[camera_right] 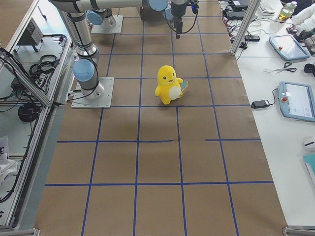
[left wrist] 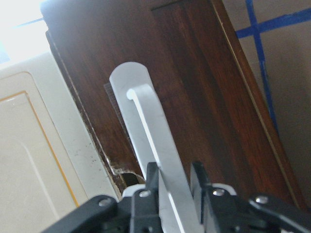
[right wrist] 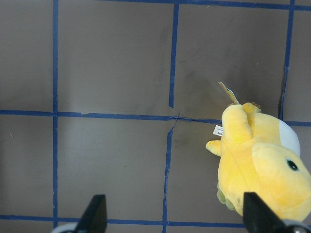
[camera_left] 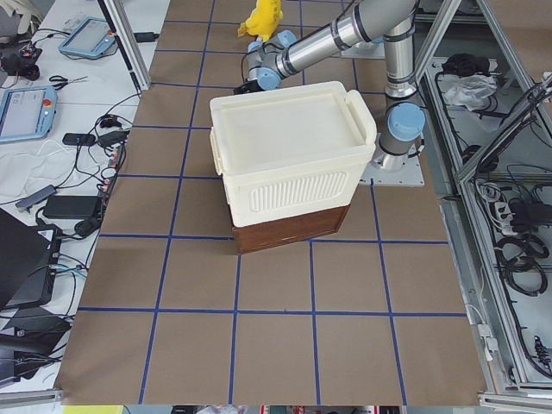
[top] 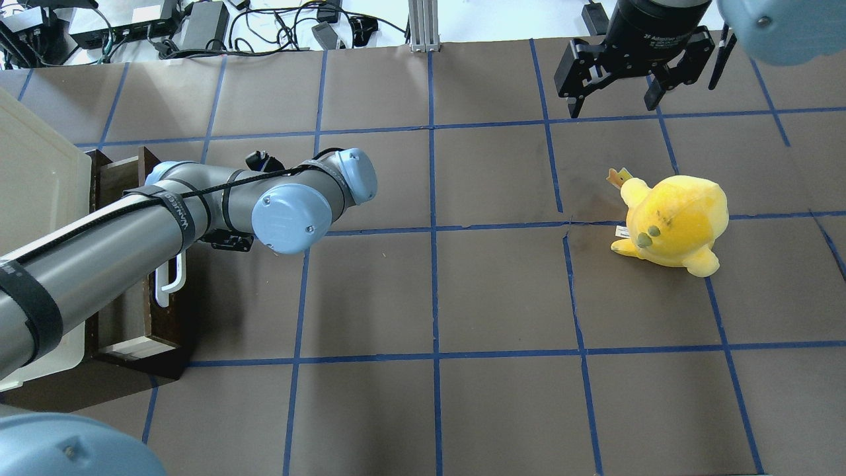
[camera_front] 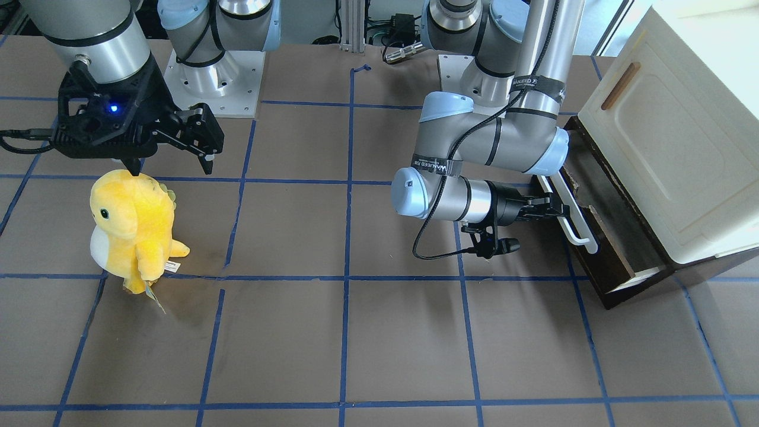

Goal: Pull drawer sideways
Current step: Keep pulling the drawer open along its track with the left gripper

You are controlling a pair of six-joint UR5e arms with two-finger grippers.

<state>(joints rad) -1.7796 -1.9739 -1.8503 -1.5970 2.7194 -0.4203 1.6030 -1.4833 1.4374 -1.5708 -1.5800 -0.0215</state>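
Left gripper (left wrist: 174,179) pinching white bar handle (left wrist: 146,121) of drawer (left wrist: 204,82); drawer partly out. Right gripper (right wrist: 172,216) spread; yellow plush toy (right wrist: 260,165) below it, near one finger.

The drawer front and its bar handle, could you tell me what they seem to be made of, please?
The drawer front looks like dark stained wood, with visible grain and sheen; the bar handle is smooth white, probably plastic or painted metal.

Dark brown drawer (left wrist: 209,87), white handle (left wrist: 160,145), cream cabinet (camera_front: 670,154), yellow plush toy (camera_front: 133,219), blue-gridded brown table (camera_front: 403,332)
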